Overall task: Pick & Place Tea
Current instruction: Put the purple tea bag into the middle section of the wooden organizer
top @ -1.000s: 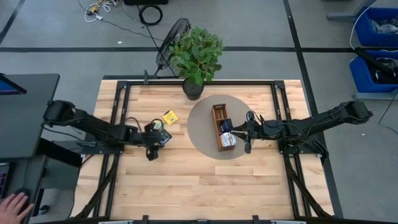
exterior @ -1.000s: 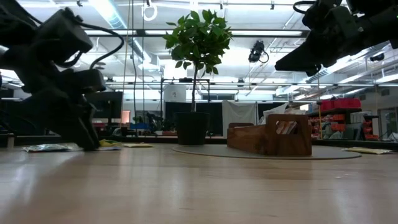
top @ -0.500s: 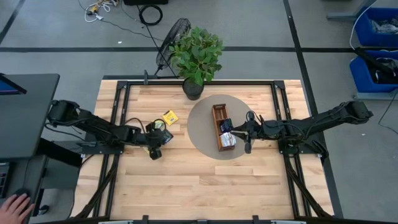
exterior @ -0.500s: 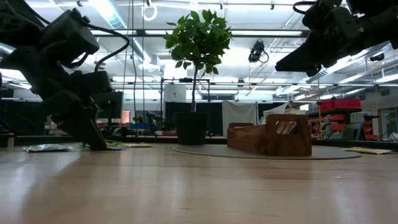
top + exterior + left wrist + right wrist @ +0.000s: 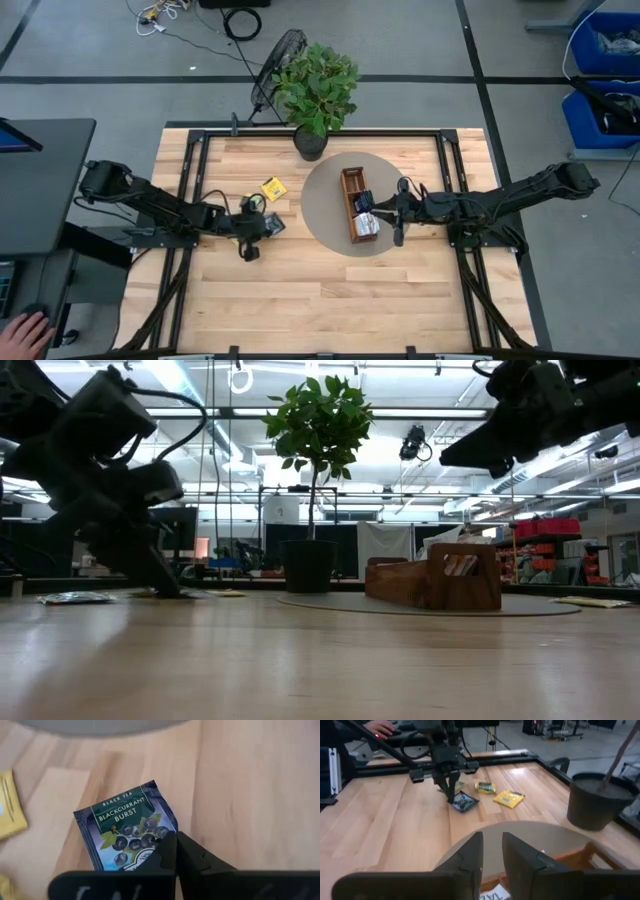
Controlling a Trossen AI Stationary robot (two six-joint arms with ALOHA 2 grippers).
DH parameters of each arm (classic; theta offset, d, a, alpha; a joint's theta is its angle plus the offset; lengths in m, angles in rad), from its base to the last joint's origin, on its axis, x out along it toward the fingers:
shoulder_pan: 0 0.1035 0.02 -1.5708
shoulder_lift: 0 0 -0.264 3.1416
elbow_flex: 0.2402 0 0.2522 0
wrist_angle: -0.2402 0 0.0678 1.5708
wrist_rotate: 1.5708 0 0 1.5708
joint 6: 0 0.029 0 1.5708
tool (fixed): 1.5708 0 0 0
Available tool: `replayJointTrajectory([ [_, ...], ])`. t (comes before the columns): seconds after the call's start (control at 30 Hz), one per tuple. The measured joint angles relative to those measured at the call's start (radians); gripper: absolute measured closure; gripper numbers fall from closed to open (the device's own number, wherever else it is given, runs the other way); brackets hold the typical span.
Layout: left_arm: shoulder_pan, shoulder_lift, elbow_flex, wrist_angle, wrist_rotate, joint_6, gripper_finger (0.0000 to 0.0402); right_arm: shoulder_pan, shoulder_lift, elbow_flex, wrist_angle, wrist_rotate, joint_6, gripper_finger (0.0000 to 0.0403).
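The left end effector (image 5: 175, 851) is down at the worktop (image 5: 330, 290), left of the round mat (image 5: 330, 225), with its two dark fingers pressed together on the edge of a navy sachet (image 5: 127, 832). The sachet is flat, square and glossy, printed with dark berries, green leaves and the words "Blackcurrant Burst". It lies on the pale wood planks with one corner between the fingertips, and I cannot tell if it is lifted. Near it lie two yellow sachets (image 5: 509, 798), also flat and a little shiny, and a small green one (image 5: 485, 786); in the high view a yellow sachet (image 5: 272, 188) lies just beside the left end effector, toward the plant. The right end effector (image 5: 491, 851) hovers above the mat, beside the tray, its blunt fingers standing a small gap apart and holding nothing that I can see. The mat is a thin, smooth, grey disc. On it stands the tray (image 5: 353, 195), a long narrow box of brown wood with compartments; several sachets stand on edge in the compartment near the right end effector. Behind the mat there is a plant (image 5: 316, 85) with broad green leaves in a dark round pot. The worktop is of light wooden boards inside a black metal frame. At the far left edge a person's hand (image 5: 22, 330) rests on a dark desk.
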Motion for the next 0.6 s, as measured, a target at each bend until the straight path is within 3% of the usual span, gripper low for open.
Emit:
replayJointTrajectory([
  [0.13, 0.001, 0.0, 0.0, 0.044, -0.004, 0.038, 0.0399, 0.0, 0.0, 0.0, 0.042, -0.015, 0.016, 0.0323],
  [0.6, -0.005, -0.002, 0.111, 0.083, -0.034, 0.27, 0.04, -0.097, 0.022, 0.001, 0.117, -0.204, 0.415, 0.032],
])
